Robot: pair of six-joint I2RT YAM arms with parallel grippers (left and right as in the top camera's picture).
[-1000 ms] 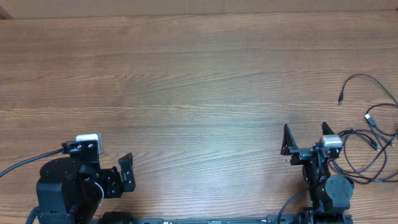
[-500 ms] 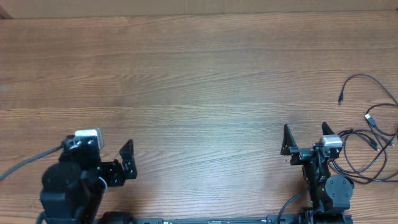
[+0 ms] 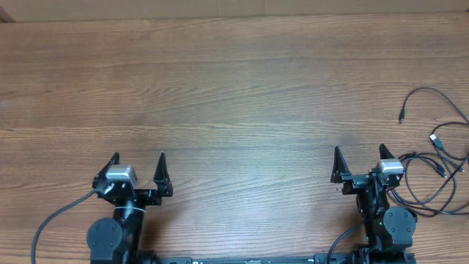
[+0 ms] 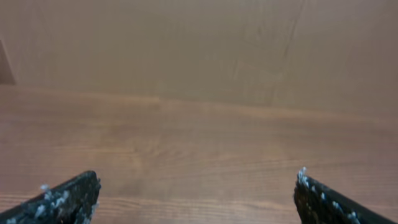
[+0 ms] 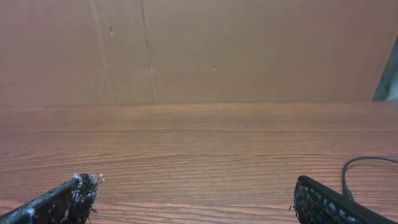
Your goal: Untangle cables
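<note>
A: Wide wooden table (image 3: pixel 234 88), both grippers raised well above its near edge.
B: Left gripper (image 3: pixel 138 157) has its fingers spread wide, holding nothing. Right gripper (image 3: pixel 360 150) is spread too, and empty.
A: The cables (image 3: pixel 437 168) sprawl in loose loops at the table's right edge, just beside the right gripper.

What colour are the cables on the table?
The cables are black; the overhead view shows them best.

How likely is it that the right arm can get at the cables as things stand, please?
Probably yes: the cables lie loose on the table close beside the open right gripper, with nothing between them.
</note>
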